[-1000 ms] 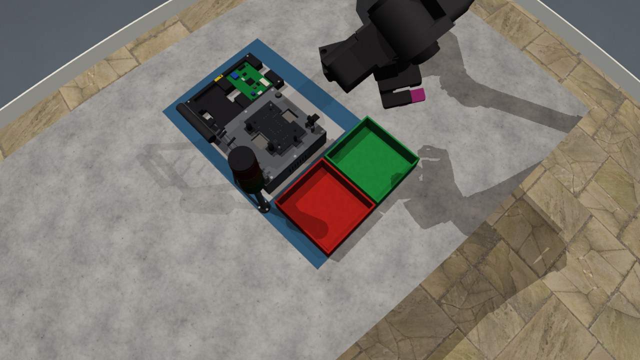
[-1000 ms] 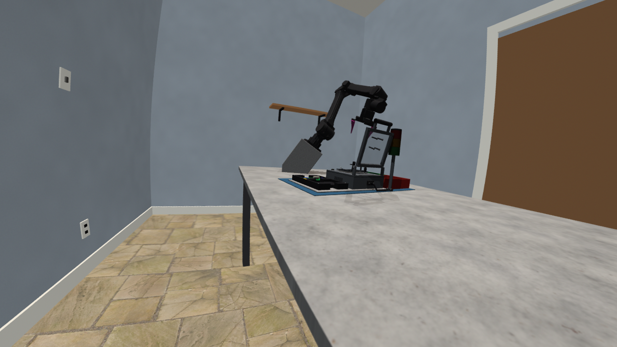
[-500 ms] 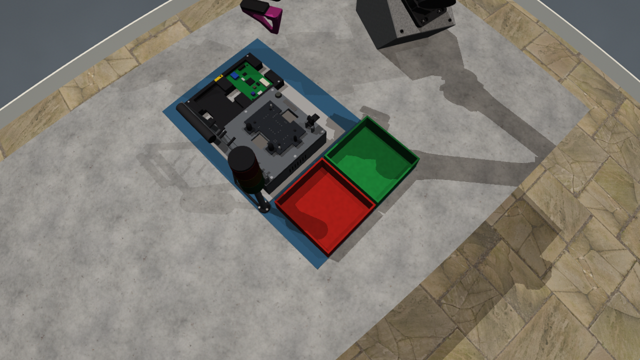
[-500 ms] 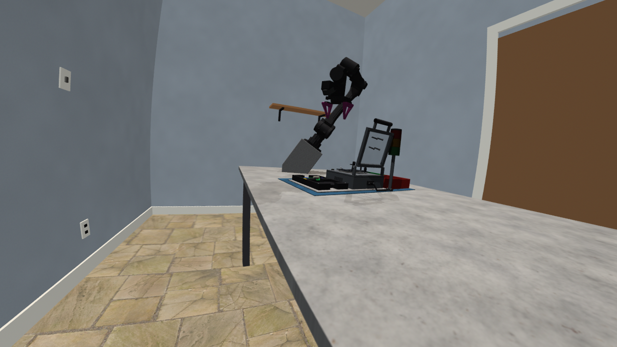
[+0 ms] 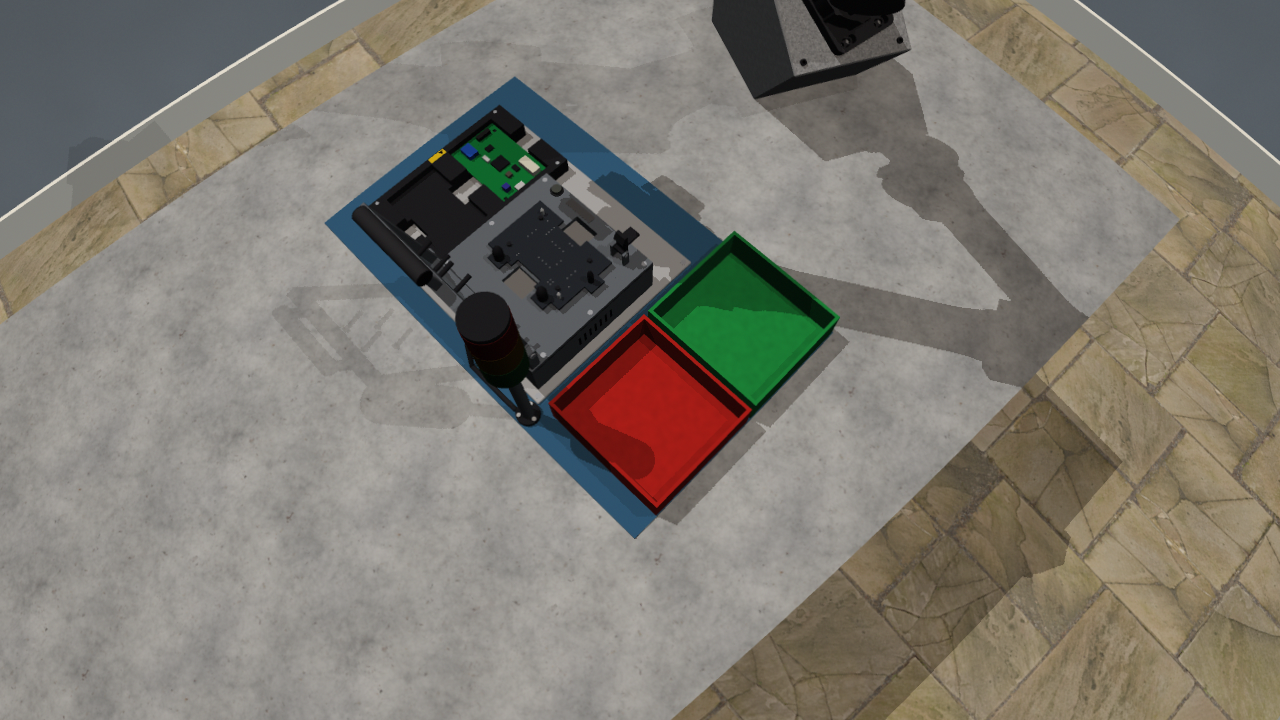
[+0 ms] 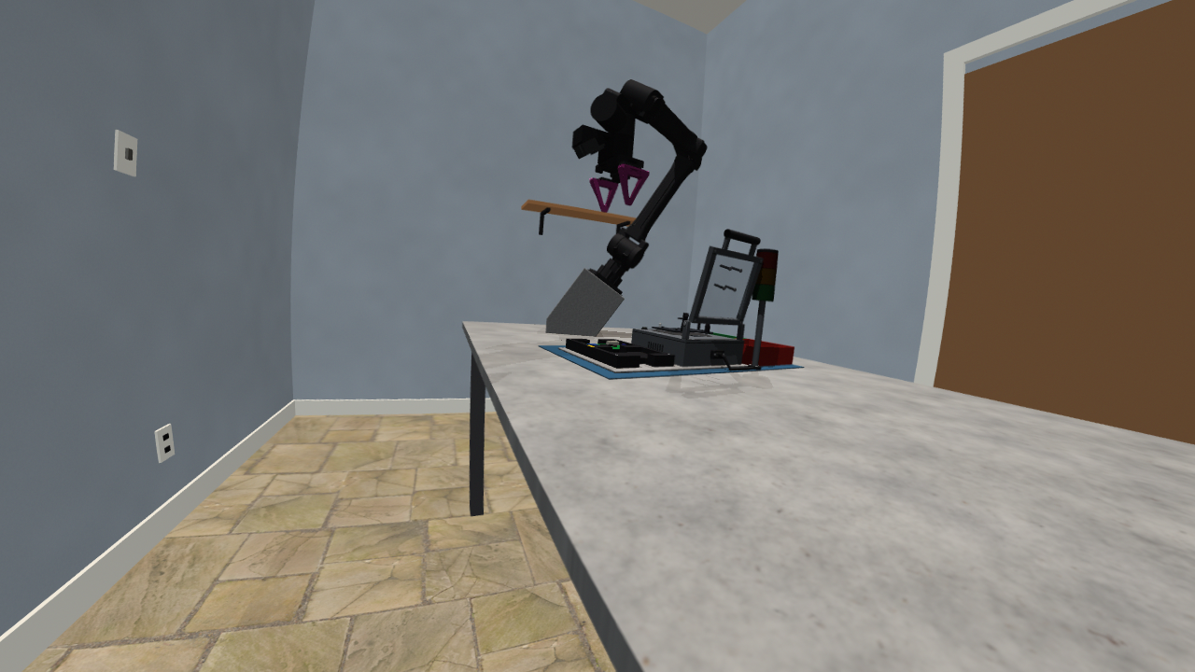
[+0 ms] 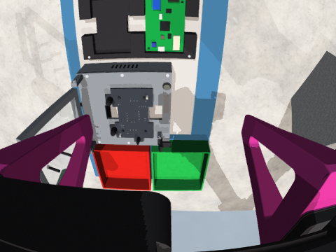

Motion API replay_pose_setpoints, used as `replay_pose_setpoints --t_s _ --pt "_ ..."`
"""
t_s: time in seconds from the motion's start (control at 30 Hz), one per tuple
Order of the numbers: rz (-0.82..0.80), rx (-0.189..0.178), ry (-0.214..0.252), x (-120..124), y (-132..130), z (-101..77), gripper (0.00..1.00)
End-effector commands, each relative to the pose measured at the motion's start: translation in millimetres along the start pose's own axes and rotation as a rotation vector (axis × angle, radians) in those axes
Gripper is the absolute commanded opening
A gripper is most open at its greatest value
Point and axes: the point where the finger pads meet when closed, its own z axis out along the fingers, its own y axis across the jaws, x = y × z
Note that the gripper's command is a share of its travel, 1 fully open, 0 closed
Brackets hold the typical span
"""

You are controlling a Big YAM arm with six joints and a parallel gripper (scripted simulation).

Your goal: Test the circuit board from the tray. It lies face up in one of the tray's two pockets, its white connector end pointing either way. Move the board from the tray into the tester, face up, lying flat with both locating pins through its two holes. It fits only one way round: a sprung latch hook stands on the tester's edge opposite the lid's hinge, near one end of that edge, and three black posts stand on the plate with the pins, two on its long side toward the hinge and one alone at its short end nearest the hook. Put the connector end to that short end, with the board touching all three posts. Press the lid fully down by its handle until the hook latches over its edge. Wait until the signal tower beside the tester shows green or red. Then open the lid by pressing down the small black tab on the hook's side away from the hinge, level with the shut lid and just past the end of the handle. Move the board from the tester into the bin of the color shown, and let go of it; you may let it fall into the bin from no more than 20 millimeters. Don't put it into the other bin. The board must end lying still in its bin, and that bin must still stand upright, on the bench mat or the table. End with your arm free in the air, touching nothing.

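Raised transparent tester lid [image 6: 720, 287] and dark signal tower [image 5: 490, 338] are walling the grey tester plate [image 5: 547, 253] along one side; the black two-pocket tray [image 5: 427, 194] is lying unobstructed from above.

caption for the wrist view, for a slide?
Open claw high above board in tray, open tester, red and green bins.

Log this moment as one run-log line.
stage: approach | fingers: open, empty, high above bench | green circuit board: in black tray pocket | grey tester lid: raised | red bin, green bin: no board
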Motion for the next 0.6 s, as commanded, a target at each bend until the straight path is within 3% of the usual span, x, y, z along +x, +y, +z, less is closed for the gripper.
replay_pose_setpoints --t_s 0.0,0.03,0.07,0.13,0.57 --pt "0.010 -0.054 -0.072 -12 16 -35.2 1.00" --pt "0.002 -0.050 -0.069 -9 19 -32.8 1.00" --pt "0.001 -0.044 -0.063 -7 19 -29.1 0.92" --pt "0.013 -0.030 -0.045 -4 11 -20.0 0.92" --pt "0.006 -0.030 -0.045 -4 11 -20.0 0.92"
